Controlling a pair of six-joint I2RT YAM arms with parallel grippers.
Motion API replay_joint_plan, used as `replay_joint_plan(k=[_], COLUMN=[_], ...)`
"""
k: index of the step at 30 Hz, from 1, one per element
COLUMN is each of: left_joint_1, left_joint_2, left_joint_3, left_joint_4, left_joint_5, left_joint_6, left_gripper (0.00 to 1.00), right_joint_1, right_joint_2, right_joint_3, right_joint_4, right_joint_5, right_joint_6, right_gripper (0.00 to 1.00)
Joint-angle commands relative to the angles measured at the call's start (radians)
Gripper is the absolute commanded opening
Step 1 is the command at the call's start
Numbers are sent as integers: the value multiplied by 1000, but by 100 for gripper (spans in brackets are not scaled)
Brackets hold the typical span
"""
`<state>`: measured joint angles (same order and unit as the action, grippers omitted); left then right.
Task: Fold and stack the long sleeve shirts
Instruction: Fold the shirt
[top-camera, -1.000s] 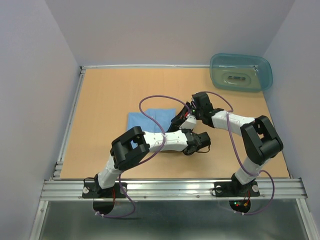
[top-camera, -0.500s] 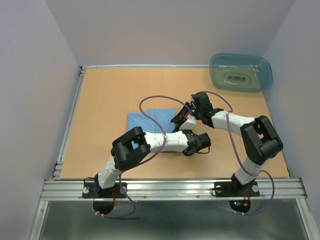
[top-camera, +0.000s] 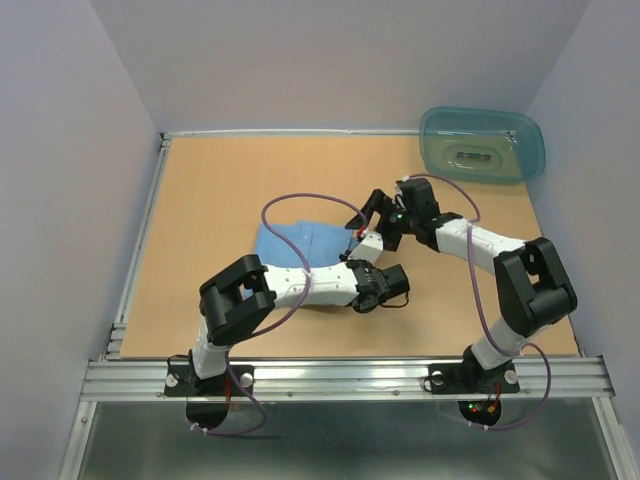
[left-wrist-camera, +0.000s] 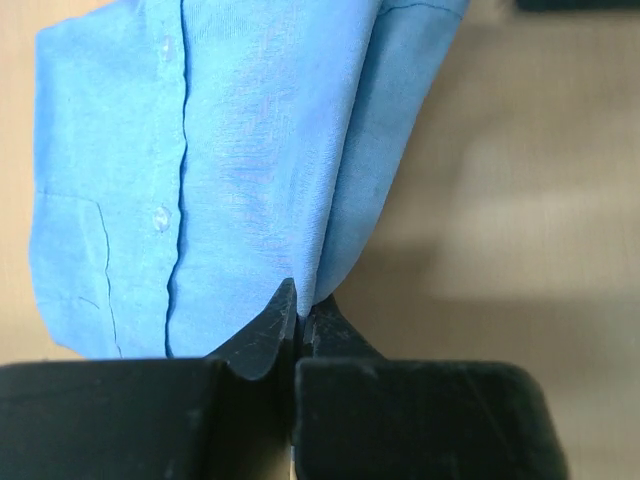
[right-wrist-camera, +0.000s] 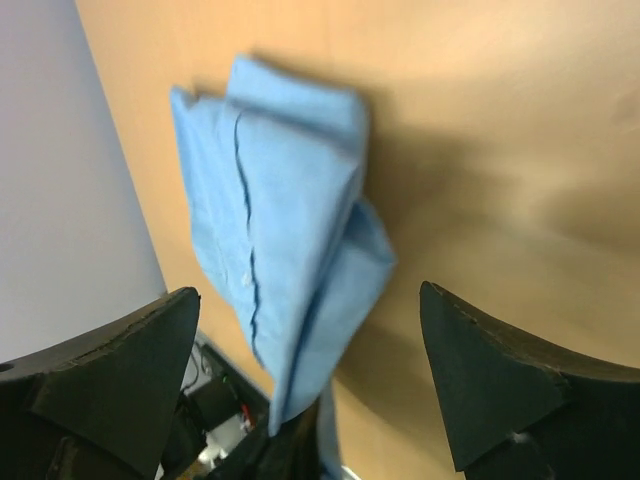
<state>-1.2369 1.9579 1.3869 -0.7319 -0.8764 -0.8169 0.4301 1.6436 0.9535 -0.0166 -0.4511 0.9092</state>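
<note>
1. The left gripper (left-wrist-camera: 300, 300) is pinched tight on the lower edge of a light blue shirt (left-wrist-camera: 230, 170). Its two fingers are pressed together, with the cloth caught between their tips.
2. The shirt (top-camera: 285, 240) sits on the table (top-camera: 220, 190), well apart from the teal tub (top-camera: 525, 150). In the overhead view it is to the tub's left and nearer the arm bases.
3. Seen from the left wrist, the shirt's button placket runs up the cloth with two buttons showing. A folded layer tucks under along the right side of the placket.
4. The right gripper (top-camera: 372, 210) hovers between the tub and the shirt with its jaws spread wide and nothing in them.
5. From the right wrist, the shirt (right-wrist-camera: 280, 230) appears as a bunched, narrowing bundle framed between the two open fingers (right-wrist-camera: 130, 370). It touches neither of them, and its lower end runs down toward a dark shape at the bottom edge.
6. The tub rests at the far right corner of the table, with a dark object lying inside it that is too small to make out.
7. Both arms reach inward from the near rail, their wrists close together on the side of the shirt that faces the tub.
</note>
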Motion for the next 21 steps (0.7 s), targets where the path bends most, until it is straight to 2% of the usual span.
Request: replay_joint_plan(k=[1, 4, 8, 12, 17, 21], left_joint_1=[7, 27, 47, 76, 79, 80], left_joint_2=[-143, -217, -261, -267, -241, -222], left_joint_3=[-54, -101, -135, -102, 36, 243], left_joint_4=[80, 155, 209, 212, 218, 215], left_joint_5=[42, 97, 149, 166, 240, 312], left_joint_6=[47, 108, 163, 208, 303, 360], left_gripper=[0, 0, 0, 0, 0, 0], right_joint_1=[-109, -230, -313, -335, -350, -364], right_joint_2=[-83, -141, -209, -287, -396, -513], right_joint_3=[36, -1, -56, -120, -170, -109], right_joint_4=[-58, -78, -95, -102, -121, -195], right_joint_5=[42, 32, -11, -20, -23, 49], right_joint_6=[-84, -116, -156, -168, -162, -187], right_gripper=[96, 97, 97, 97, 97, 97])
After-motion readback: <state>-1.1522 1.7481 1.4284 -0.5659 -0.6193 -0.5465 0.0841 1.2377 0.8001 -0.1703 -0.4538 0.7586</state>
